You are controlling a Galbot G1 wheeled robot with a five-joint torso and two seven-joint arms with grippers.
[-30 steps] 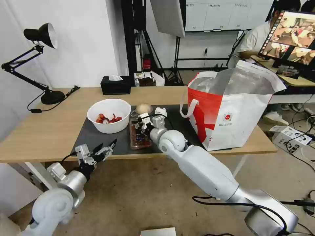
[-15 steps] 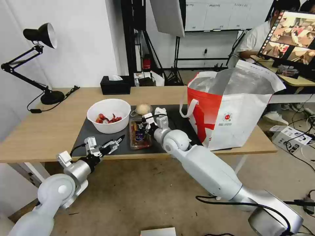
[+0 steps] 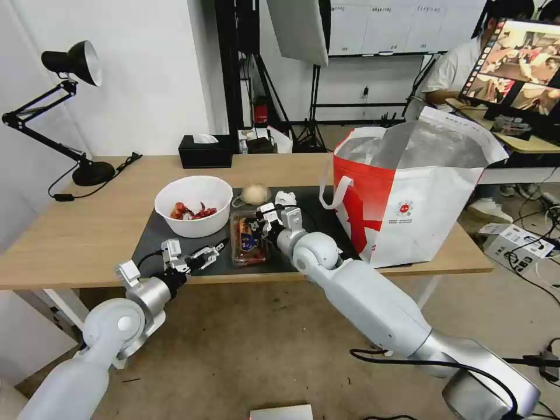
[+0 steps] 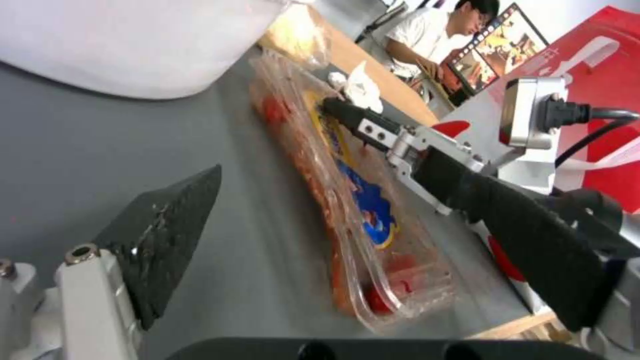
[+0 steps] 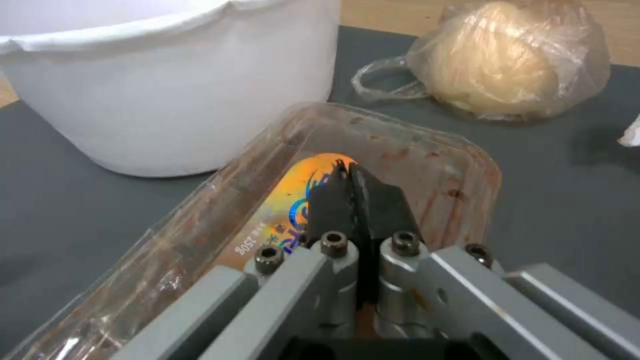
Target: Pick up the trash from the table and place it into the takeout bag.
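Light wood carries it all: on your table (image 3: pixel 87 233), a dark grey mat (image 3: pixel 153 240) runs toward the front edge, and the left gripper (image 3: pixel 204 255) hovers at the mat's front-left edge, its claw spread wide and empty. Just behind it sits the white bowl (image 3: pixel 193 205) with red scraps. Right of the bowl lies the clear plastic tray (image 3: pixel 245 239), near the mat's middle and reaching toward the front edge; the right gripper (image 3: pixel 255 224) is over it, claw pinched together over the tray's orange label. Behind the tray rest the beige lump (image 3: pixel 255 193) in film and the crumpled tissue (image 3: pixel 284 198). At the table's right end stands the takeout bag (image 3: pixel 408 198), mouth open.

Expect the tray to be light, thin, flexible and greasy; it will likely sag and spill, so hold the stiffer rim and keep it level. The right wrist view shows the black fingertips (image 5: pixel 350 200) meeting over an orange label, which the head view cannot resolve. The left wrist view shows the tray's length and red leftovers.
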